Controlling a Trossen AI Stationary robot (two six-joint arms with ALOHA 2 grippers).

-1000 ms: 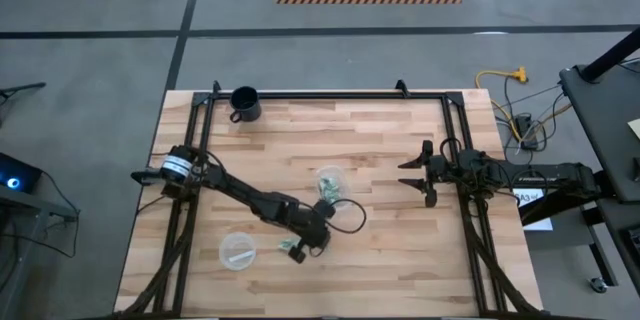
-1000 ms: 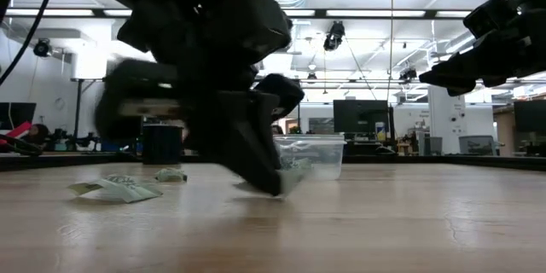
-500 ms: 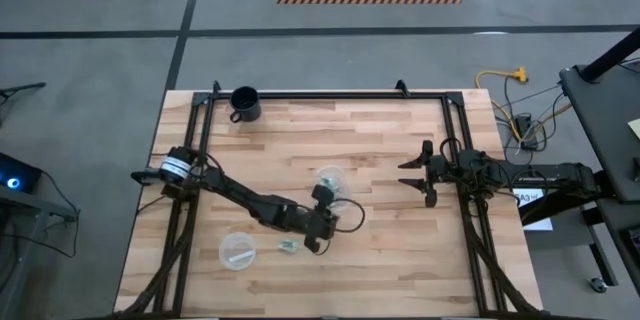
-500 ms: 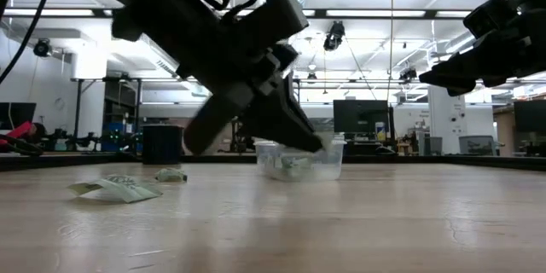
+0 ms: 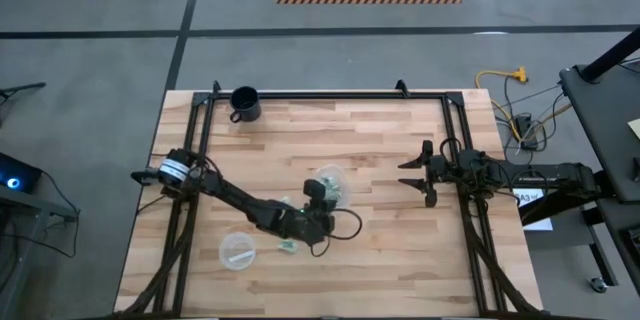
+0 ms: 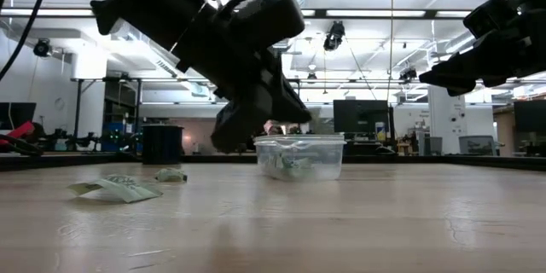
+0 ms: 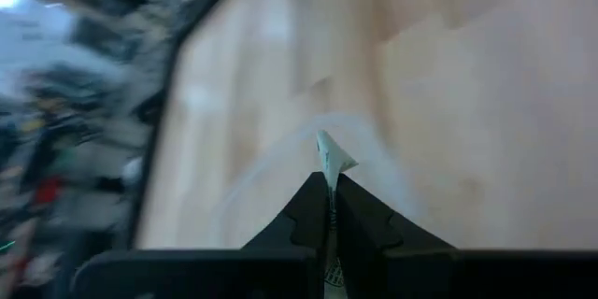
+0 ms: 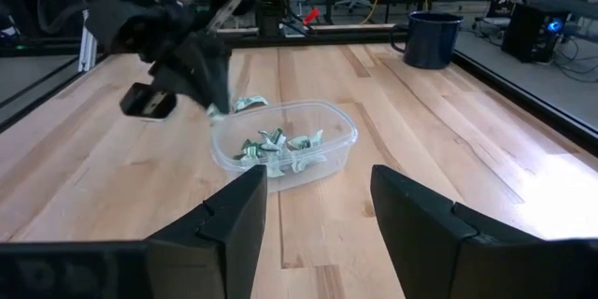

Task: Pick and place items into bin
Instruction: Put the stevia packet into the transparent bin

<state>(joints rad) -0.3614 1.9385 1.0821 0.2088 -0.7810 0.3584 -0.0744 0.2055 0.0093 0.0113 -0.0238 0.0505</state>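
- Between the closed fingers of the left gripper [image 7: 329,207] sits one small wrapped piece [image 7: 331,160], its pale corner poking out past the tips; the jaws are pressed together on it.
- Just ahead of that claw, seen from the right wrist camera, stands the clear cup [image 8: 285,156], with the gripper raised beside its rim and the held piece hanging near the lip rather than over the middle.
- Inside the cup lie several green-and-white pieces [image 8: 280,142] already delivered, heaped on its floor.
- Behind the claw, on the bare wood, two loose pieces remain: one [image 6: 115,188] nearer the low camera and another [image 6: 171,174] a little farther back; from above, a piece [image 5: 288,246] shows just beside the arm, near the flat clear dish [image 5: 238,251].
- Farther off, at the table's far corner, stands the black mug [image 5: 244,103], untouched.
- Well apart, at the right side of the table, the right gripper [image 8: 313,207] waits with its fingers spread and nothing between them.
- Judging by this, the step in hand is the carry to the bin; next the claw likely needs to move over the cup's mouth, then part its fingers so the piece falls inside, not onto the rim.
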